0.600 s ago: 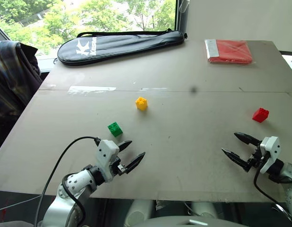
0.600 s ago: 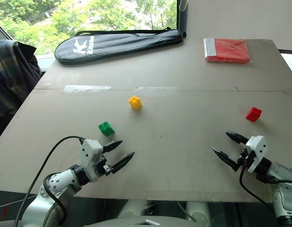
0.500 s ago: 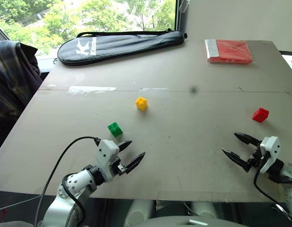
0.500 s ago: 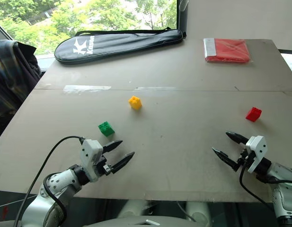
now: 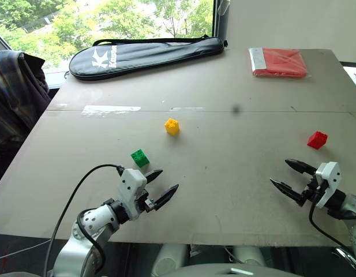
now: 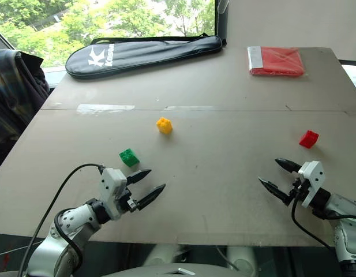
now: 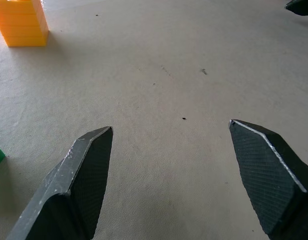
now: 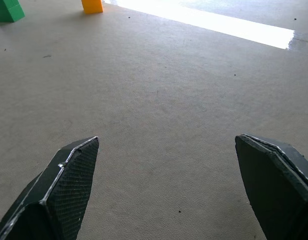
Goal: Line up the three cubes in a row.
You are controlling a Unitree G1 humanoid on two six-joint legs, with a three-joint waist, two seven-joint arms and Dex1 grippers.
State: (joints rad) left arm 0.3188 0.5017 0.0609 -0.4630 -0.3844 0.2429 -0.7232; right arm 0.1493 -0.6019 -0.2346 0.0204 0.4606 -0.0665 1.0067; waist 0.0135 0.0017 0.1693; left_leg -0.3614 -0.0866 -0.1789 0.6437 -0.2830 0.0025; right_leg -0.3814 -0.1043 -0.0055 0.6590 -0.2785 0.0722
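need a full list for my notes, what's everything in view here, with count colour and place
yellow cube: 1, yellow, middle of the table, just nearer than the seam
green cube: 1, green, near left, just beyond the left gripper
red cube: 1, red, right side, beyond the right gripper
racket bag: 1, black with white lettering, far left edge
packet: 1, red, flat, far right corner
table: 1, grey-brown, seam across it
cloth: 1, dark plaid, off the table's left edge
left gripper: 1, black jaws open, empty, near left edge
right gripper: 1, black jaws open, empty, near right edge
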